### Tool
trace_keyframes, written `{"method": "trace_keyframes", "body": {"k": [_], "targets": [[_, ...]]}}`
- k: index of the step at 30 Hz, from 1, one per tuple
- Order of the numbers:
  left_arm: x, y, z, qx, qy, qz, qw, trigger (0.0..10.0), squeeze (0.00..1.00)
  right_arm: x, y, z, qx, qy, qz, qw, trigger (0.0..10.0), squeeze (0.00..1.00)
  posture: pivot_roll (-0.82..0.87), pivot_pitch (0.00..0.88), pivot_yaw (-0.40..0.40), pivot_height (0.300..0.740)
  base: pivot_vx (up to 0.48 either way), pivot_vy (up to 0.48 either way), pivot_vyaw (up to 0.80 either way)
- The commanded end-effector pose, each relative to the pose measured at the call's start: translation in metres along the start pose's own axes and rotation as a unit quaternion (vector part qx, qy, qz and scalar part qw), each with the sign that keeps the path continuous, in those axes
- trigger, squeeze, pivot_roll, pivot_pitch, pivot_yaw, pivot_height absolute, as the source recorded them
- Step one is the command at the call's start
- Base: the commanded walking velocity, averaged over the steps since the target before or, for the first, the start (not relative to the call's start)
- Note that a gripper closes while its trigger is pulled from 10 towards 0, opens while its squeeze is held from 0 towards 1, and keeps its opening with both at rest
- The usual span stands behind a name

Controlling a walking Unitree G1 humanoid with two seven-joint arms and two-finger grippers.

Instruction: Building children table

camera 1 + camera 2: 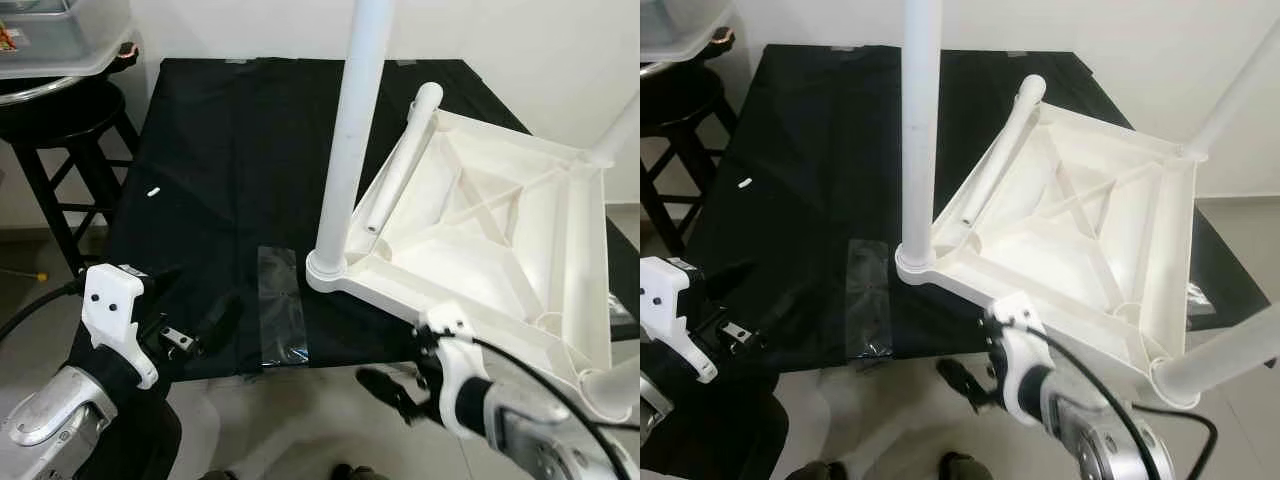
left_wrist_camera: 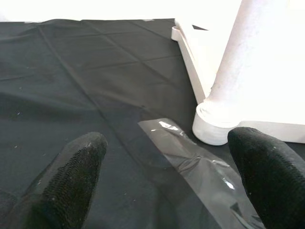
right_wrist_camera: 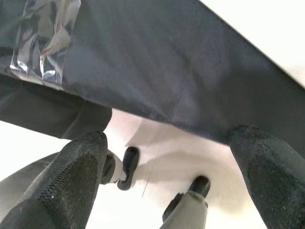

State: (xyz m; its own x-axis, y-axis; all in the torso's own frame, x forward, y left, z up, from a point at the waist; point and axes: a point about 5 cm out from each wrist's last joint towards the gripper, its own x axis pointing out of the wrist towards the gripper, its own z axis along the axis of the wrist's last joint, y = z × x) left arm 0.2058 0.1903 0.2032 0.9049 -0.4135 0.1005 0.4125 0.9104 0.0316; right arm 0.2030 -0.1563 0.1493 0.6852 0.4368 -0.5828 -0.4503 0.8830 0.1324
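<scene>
A white plastic children's table (image 1: 500,235) lies upside down on the right of a work surface draped in a creased black cloth (image 1: 220,170), its ribbed underside facing up with diagonal braces crossing in the middle. Smooth round legs stand up from its corners; the nearest-left one (image 1: 350,140) rises as a tall tube from a rounded socket. A loose leg (image 1: 400,160), also a white tube, lies slanted along the table's left edge. To the left of the socket a flat, glossy strip of clear plastic wrapping (image 1: 280,305) lies crinkled at its near end, reaching the cloth's near edge. A tiny white peg (image 1: 153,190) sits far left on the cloth. A black wooden stool (image 1: 60,150) stands at far left, carrying a clear plastic tub (image 1: 60,40).

The left gripper (image 2: 167,181) hovers at the near-left edge, its textured black fingers spread apart. The right gripper (image 3: 171,176) hangs just off the near edge, fingers likewise apart, empty
</scene>
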Motion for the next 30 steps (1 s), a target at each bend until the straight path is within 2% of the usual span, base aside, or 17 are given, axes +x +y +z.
{"method": "trace_keyframes", "body": {"k": [1, 5, 11, 16, 26, 28, 30], "targets": [[-0.001, -0.002, -0.002, 0.004, 0.008, -0.010, 1.000, 10.0, 0.00, -0.005, -0.008, -0.008, 0.011, 0.026, -0.033, 0.999, 10.0, 0.00, -0.04, 0.189, -0.054, 0.740, 0.000, 0.000, 0.00], [-0.001, -0.003, -0.004, 0.001, 0.008, -0.013, 1.000, 10.0, 0.00, -0.018, -0.024, -0.007, 0.003, 0.047, -0.098, 0.994, 10.0, 0.00, -0.05, 0.187, -0.056, 0.740, 0.000, 0.000, 0.00], [-0.001, -0.004, -0.004, 0.000, 0.006, -0.016, 1.000, 10.0, 0.00, -0.024, -0.034, -0.002, -0.005, 0.044, -0.129, 0.991, 10.0, 0.00, -0.05, 0.187, -0.056, 0.740, 0.000, 0.000, 0.00], [-0.001, -0.005, -0.004, -0.001, 0.004, -0.020, 1.000, 10.0, 0.00, -0.030, -0.047, 0.013, -0.021, 0.028, -0.179, 0.983, 10.0, 0.00, -0.06, 0.186, -0.059, 0.740, 0.000, 0.000, 0.00], [-0.001, -0.006, -0.003, -0.001, 0.000, -0.017, 1.000, 10.0, 0.00, -0.029, -0.058, 0.019, -0.021, 0.017, -0.212, 0.977, 10.0, 0.00, -0.05, 0.193, -0.059, 0.740, 0.000, 0.000, 0.00], [-0.001, -0.006, -0.002, 0.000, -0.001, -0.016, 1.000, 10.0, 0.00, -0.025, -0.071, 0.034, -0.040, -0.020, -0.228, 0.973, 10.0, 0.00, -0.05, 0.196, -0.054, 0.740, 0.000, 0.000, 0.00], [0.000, -0.006, -0.001, 0.001, -0.001, -0.016, 1.000, 10.0, 0.00, -0.022, -0.075, 0.042, -0.051, -0.035, -0.228, 0.972, 10.0, 0.00, -0.05, 0.196, -0.054, 0.740, 0.000, 0.000, 0.00]]}}
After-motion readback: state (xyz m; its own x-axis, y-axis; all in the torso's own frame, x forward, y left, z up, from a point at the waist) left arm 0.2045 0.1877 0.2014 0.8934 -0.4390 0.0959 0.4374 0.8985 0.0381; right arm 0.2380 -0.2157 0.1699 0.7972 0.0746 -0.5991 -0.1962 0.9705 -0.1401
